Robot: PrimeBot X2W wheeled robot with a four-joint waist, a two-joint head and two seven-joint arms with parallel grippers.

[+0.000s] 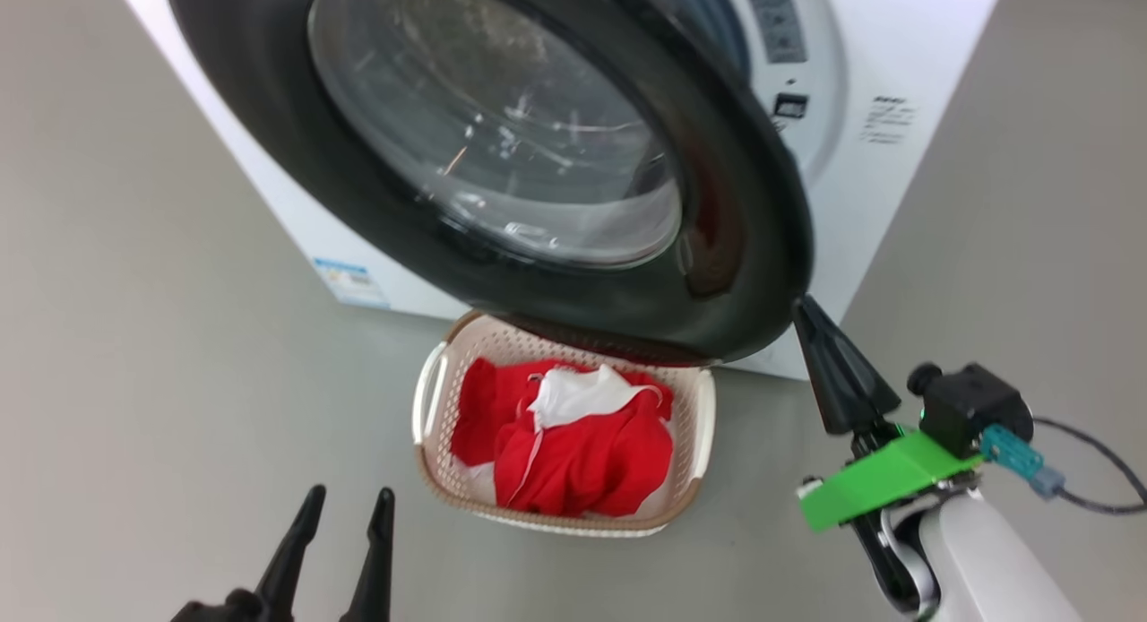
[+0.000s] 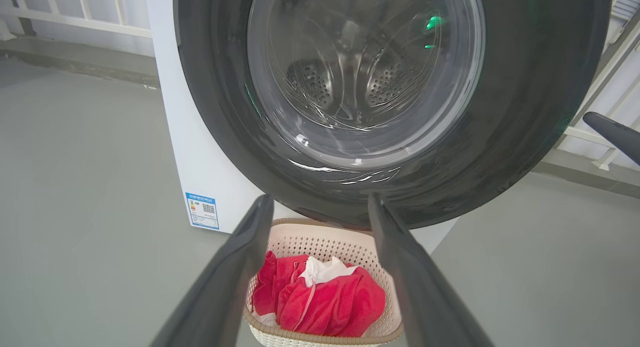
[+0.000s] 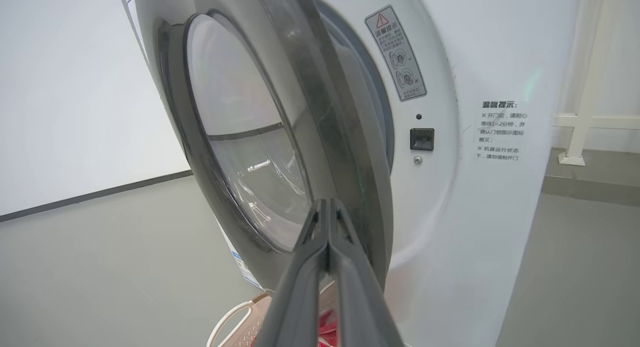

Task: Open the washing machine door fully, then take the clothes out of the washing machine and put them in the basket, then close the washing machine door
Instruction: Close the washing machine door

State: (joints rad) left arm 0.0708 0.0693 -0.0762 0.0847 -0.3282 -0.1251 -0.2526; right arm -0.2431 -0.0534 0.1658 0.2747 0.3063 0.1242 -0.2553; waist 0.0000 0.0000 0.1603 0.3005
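Head view: right tool [image 1: 802, 310] was pinched shut, empty, tip at door [image 1: 730, 246] rim; left tool [image 1: 350, 495] gaped, empty; clothes [image 1: 573, 456] lay in basket [image 1: 428, 398].

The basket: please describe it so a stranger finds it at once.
Find the white washing machine with its round black door ajar. On the grey floor below that door stands the basket. It alone is cream and perforated, holding red clothes.

Perhaps a laundry lab: washing machine [image 1: 896, 183], grey floor [image 1: 134, 380].
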